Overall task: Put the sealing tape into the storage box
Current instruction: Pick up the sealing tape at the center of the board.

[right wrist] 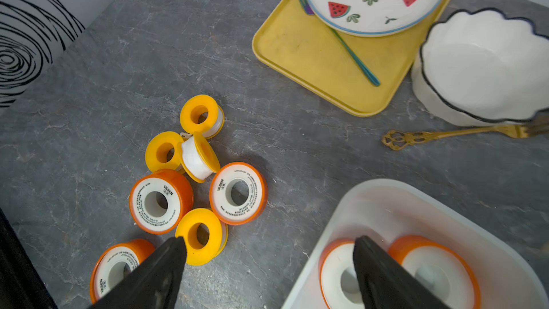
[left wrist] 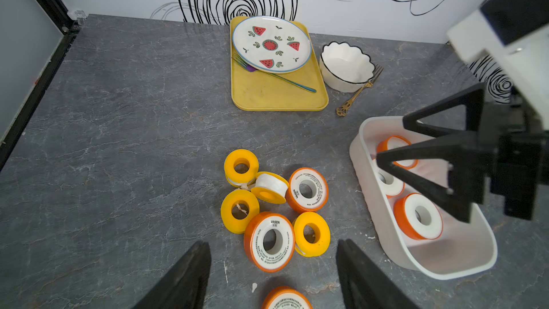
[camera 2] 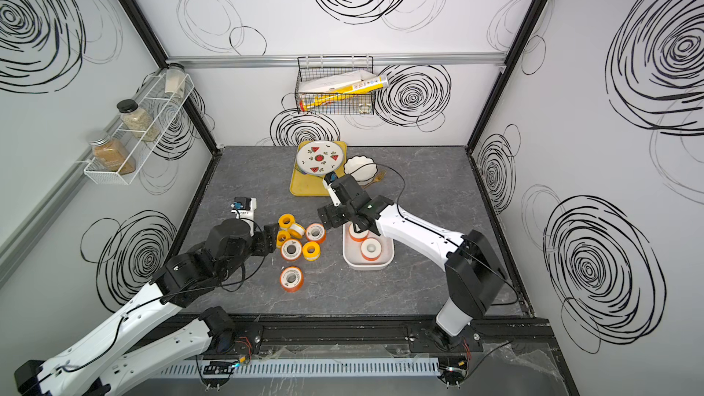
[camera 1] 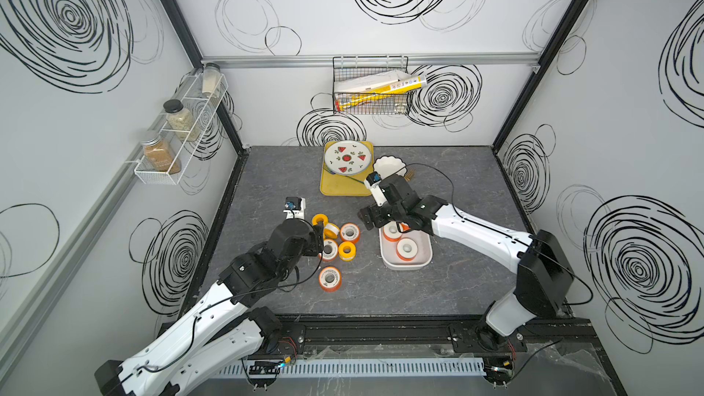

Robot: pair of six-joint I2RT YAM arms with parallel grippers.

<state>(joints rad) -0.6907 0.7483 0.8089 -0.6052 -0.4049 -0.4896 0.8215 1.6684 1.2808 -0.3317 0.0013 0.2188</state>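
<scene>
Both top views give the whole layout: six spools of sealing tape [camera 1: 337, 239] bunched on the grey worktop [camera 1: 457, 280] left of centre, a lone spool [camera 1: 330, 278] nearer the front, and the white storage box [camera 1: 405, 265] just right of them. From above, the right arm covers the box's far end, so only two spools inside show plainly. The left wrist view looks in from the side and finds three orange spools [left wrist: 419, 216] in a row, while the right wrist view catches two. The left tool [left wrist: 273, 242] hangs at the left side of the bunch, jaws partly open and gripping nothing. The right tool [right wrist: 269, 239] is spread wide and empty, with one finger over a spool in the box and the other out over the worktop toward the bunch. The wrist views also show a gold fork [right wrist: 445, 135] just beside the scalloped bowl [right wrist: 481, 69], right of the yellow tray [right wrist: 312, 54]; from above it is mostly hidden
</scene>
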